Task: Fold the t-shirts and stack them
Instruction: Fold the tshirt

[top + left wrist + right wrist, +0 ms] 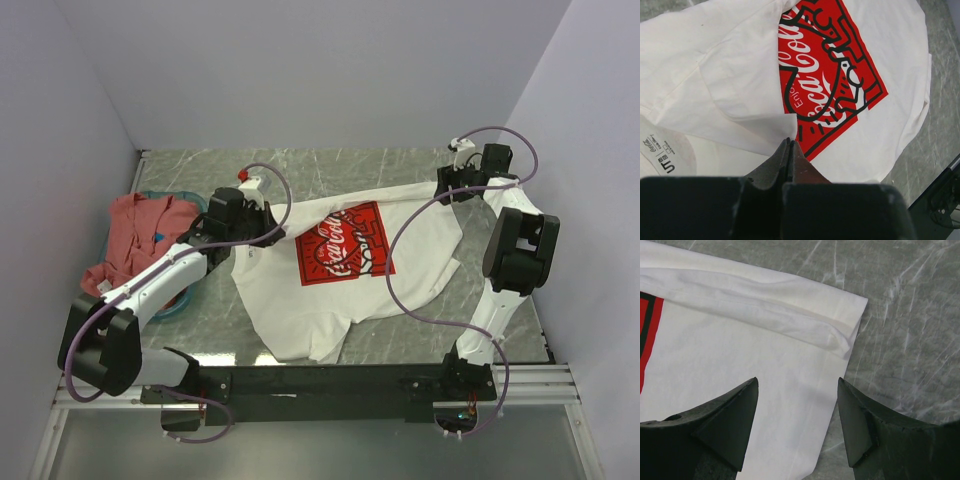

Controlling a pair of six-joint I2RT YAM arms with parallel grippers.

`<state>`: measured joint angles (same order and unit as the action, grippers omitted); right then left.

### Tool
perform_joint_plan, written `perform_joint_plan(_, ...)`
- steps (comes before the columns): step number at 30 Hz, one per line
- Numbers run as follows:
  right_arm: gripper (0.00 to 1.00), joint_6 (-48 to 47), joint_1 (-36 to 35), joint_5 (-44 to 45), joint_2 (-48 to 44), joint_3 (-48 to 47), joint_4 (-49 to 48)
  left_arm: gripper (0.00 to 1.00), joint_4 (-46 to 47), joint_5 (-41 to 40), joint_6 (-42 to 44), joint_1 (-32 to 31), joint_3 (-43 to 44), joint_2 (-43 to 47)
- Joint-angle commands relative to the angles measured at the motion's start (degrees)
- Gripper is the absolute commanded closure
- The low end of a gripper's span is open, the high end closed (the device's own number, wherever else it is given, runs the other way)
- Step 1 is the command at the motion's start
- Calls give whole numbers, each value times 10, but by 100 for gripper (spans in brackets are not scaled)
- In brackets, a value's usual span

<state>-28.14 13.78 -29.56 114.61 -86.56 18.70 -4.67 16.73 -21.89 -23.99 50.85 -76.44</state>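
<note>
T-shirts first, from the overhead view: the white t-shirt lies spread print-up across the middle of the tabletop, its hem reaching toward the far right corner, while the red t-shirt sits heaped over a teal basket at the left edge, not yet folded. The left fingers are raised at the collar side of the white one and the right fingers hang over its far right corner. The left wrist view shows those fingers pressed together on a pinch of white cloth, with creases running up to their tips, the neck label just beside them and the red print beyond. In the right wrist view the fingers stand apart and hold nothing; one is over the cloth and the other over bare tabletop, with the doubled hem corner ahead of them. The risk, as I judge it, is an uneven lift: if the right side closes on only the edge, or misses it, the corner could slip, the left pinch would drag the shirt, and the fold would go crooked.
</note>
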Motion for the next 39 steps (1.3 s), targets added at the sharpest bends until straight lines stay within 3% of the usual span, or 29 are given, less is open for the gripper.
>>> perform_joint_plan(1, 29, 4, 3, -8, -3, 4, -1, 100, -3, -18, 5, -3, 2, 11)
perform_joint_plan(14, 29, -2, 3, -6, -3, 10, 0, 100, -33, -44, 34, -3, 10, 19)
perform_joint_plan(18, 29, -3, 4, -5, -3, 12, 0, 99, -47, 16, 40, -4, 13, 14)
perform_joint_plan(19, 29, -3, 4, -5, -3, 12, 1, 96, -55, 43, 45, -4, 14, 9)
perform_joint_plan(23, 29, -2, 4, -4, -3, 14, -2, 65, -97, 181, 67, -4, 24, -31)
perform_joint_plan(25, 29, -2, 4, -5, -3, 16, -2, 59, -110, 202, 78, -8, 22, -30)
perform_joint_plan(28, 29, -2, 4, -6, -5, 18, -1, 50, -100, 110, 71, -10, 2, 22)
perform_joint_plan(30, 29, -6, 4, -9, -8, 19, 2, 41, -87, 2, 53, -9, -7, 70)
perform_joint_plan(36, 28, -42, 3, -59, 17, -48, 111, 38, -122, -157, 57, -8, 4, 110)
perform_joint_plan(39, 29, -3, 4, -61, 34, -87, 127, 37, -131, -211, 58, -9, -10, 127)
